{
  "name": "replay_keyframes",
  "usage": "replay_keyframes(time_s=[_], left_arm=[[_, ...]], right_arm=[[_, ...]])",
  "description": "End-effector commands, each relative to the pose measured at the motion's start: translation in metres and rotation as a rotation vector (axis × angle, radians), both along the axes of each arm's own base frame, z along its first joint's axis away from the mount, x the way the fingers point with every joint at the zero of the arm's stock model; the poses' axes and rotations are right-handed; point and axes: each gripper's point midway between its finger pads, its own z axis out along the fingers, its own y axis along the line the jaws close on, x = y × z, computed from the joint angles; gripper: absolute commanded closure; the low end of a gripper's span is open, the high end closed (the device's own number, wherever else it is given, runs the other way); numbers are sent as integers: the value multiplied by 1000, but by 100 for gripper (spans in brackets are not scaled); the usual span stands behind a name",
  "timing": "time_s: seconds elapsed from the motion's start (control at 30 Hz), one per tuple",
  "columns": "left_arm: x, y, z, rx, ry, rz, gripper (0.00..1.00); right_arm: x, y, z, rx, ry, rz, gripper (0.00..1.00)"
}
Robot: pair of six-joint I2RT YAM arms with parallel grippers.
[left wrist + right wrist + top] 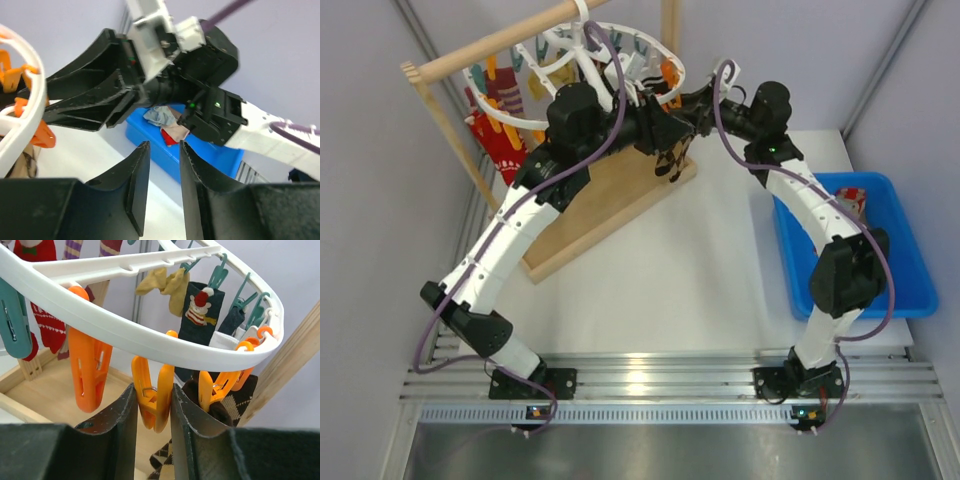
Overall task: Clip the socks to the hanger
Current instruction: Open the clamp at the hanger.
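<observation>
The white oval hanger [642, 38] hangs from the wooden rod, with orange and teal clips. In the right wrist view its rim [150, 342] crosses the frame. My right gripper [152, 387] is shut on an orange clip [156, 402] under the rim. A brown-and-black argyle sock [237, 395] hangs from the neighbouring orange clip [212, 387]; it also shows in the top view [667, 160]. Yellow [167, 282], dark [200, 310] and red [50, 325] socks hang further round. My left gripper [164, 145] is slightly open and empty, facing the right wrist.
The wooden rack's base [610, 205] and rod [490, 45] stand at the back left. A blue bin [910, 270] at the right holds a few loose socks [853, 197], also seen in the left wrist view [165, 120]. Both arms meet under the hanger.
</observation>
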Motion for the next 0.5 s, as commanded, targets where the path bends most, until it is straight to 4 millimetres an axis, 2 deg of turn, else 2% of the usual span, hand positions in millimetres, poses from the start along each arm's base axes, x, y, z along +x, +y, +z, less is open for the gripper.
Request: replay_keyframes(time_s=[0.0, 0.03, 0.07, 0.13, 0.2, 0.33, 0.47], left_arm=[[23, 6, 8, -89, 100, 130, 65], [27, 9, 11, -99, 117, 162, 64], [41, 14, 2, -96, 149, 236, 63], [48, 14, -3, -131, 205, 277, 62], [51, 10, -4, -173, 251, 275, 55], [67, 8, -13, -190, 302, 340, 54], [88, 22, -16, -207, 294, 464, 53]], right_arm=[[-24, -3, 34, 25, -56, -30, 100], [-26, -4, 32, 26, -49, -30, 100], [-28, -4, 33, 30, -50, -30, 100], [-33, -4, 35, 38, -48, -35, 100], [-37, -3, 37, 41, -45, -32, 100], [-40, 3, 37, 50, -42, -34, 100], [-40, 4, 37, 49, -48, -57, 100]])
